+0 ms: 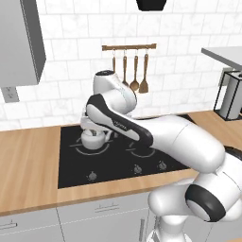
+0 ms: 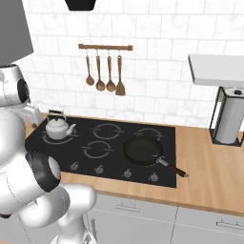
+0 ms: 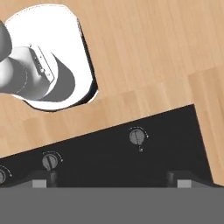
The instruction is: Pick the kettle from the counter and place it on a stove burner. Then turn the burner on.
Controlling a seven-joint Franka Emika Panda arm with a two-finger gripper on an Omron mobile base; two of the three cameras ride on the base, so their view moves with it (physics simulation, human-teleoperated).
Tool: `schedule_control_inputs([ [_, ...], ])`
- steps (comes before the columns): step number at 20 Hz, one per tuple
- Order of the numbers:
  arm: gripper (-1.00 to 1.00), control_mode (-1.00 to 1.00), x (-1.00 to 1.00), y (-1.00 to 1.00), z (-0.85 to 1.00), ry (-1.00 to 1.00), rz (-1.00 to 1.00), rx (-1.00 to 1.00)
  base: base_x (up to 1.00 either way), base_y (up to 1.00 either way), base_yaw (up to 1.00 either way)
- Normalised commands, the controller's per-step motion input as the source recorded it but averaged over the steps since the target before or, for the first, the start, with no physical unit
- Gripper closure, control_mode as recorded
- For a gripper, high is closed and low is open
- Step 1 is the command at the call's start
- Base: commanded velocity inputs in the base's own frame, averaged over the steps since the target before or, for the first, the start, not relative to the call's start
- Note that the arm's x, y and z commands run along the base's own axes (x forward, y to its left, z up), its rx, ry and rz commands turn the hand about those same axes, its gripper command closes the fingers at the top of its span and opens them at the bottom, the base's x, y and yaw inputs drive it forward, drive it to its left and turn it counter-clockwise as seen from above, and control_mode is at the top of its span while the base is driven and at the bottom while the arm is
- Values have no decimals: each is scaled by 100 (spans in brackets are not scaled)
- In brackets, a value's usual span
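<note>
The small white kettle [image 2: 58, 127] stands upright on a grey burner ring [image 2: 53, 140] at the left of the black cooktop [image 2: 114, 164]. In the left base view the kettle [image 1: 93, 139] is partly hidden behind my white forearm. My gripper [image 3: 111, 181] is open and holds nothing; its two dark fingertips [image 3: 41, 179] stand far apart. It points down near the kettle, and two round knobs [image 3: 137, 136] show between the fingers. The light-brown wooden counter [image 3: 144, 52] lies beyond the cooktop's front edge.
A black frying pan [image 2: 143, 150] with a red-tipped handle sits on the cooktop's front right ring. A row of knobs [image 2: 127, 173] runs along the cooktop's front. Wooden utensils [image 2: 105, 71] hang on the wall rail. A paper towel holder [image 2: 228, 119] stands at the far right.
</note>
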Motion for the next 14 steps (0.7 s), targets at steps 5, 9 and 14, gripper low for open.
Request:
schedule_control_inputs([
  [5, -100, -100, 0, 0, -12, 0, 6, 0, 0, 0, 0],
  [9, -100, -100, 0, 0, -27, 0, 6, 0, 0, 0, 0],
  [14, -100, -100, 0, 13, -13, 0, 8, 0, 0, 0, 0],
])
